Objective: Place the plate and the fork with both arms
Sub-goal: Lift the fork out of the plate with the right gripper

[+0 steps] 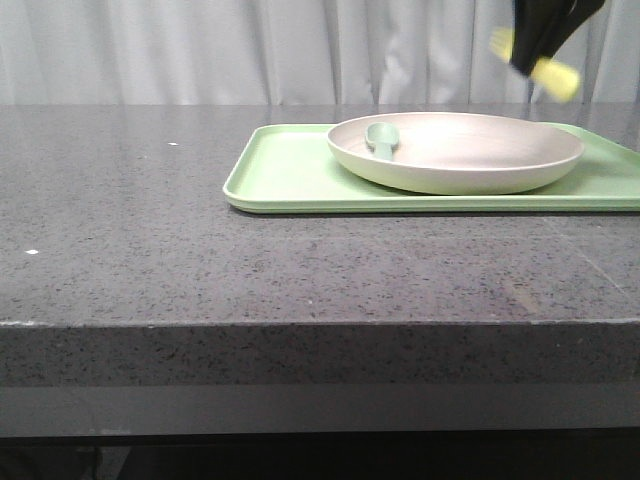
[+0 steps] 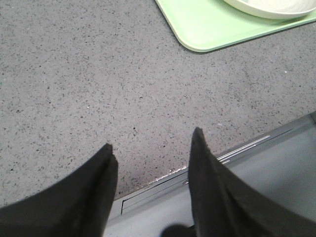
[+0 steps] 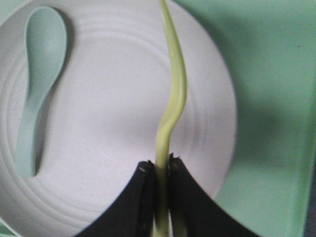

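The cream plate (image 1: 470,155) sits on the light-green tray (image 1: 285,175). A grey-green spoon (image 1: 382,137) lies in the plate at its left side. My right gripper (image 3: 160,165) is shut on the pale-yellow fork (image 3: 173,98) and holds it in the air above the plate (image 3: 113,123). In the front view the right gripper (image 1: 535,50) is at the top right with the fork (image 1: 553,76) sticking out of it. My left gripper (image 2: 153,148) is open and empty over the table's near edge, well away from the tray (image 2: 207,29).
The dark speckled table (image 1: 150,230) stretches left of and in front of the tray. A pale curtain hangs behind. The table's front edge and a grey metal frame (image 2: 247,168) lie under the left gripper.
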Controlling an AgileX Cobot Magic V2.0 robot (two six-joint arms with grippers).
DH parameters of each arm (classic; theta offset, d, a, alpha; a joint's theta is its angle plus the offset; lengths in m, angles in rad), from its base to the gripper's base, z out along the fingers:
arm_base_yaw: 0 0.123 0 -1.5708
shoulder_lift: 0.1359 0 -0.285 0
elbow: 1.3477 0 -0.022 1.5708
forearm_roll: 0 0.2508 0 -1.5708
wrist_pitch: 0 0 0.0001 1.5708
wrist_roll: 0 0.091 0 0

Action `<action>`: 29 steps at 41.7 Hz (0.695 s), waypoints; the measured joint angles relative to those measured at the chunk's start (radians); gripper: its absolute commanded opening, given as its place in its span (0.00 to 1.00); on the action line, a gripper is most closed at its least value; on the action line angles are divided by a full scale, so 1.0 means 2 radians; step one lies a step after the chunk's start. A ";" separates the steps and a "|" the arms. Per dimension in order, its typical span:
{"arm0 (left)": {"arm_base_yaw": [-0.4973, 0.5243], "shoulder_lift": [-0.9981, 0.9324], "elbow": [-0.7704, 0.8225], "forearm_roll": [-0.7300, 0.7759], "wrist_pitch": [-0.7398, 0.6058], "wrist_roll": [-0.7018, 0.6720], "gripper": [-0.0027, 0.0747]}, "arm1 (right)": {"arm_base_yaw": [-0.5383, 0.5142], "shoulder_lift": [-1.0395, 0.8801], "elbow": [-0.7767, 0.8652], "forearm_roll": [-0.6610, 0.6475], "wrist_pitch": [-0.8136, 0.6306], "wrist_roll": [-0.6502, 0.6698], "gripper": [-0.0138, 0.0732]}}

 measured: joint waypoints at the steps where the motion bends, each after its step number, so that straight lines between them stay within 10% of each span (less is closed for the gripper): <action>1: 0.000 0.000 0.000 0.000 0.000 0.000 0.47 | -0.007 -0.010 0.004 0.001 0.000 -0.004 0.11; 29: 0.000 0.000 0.000 0.000 0.000 0.000 0.47 | -0.182 0.006 0.104 0.228 0.000 -0.212 0.08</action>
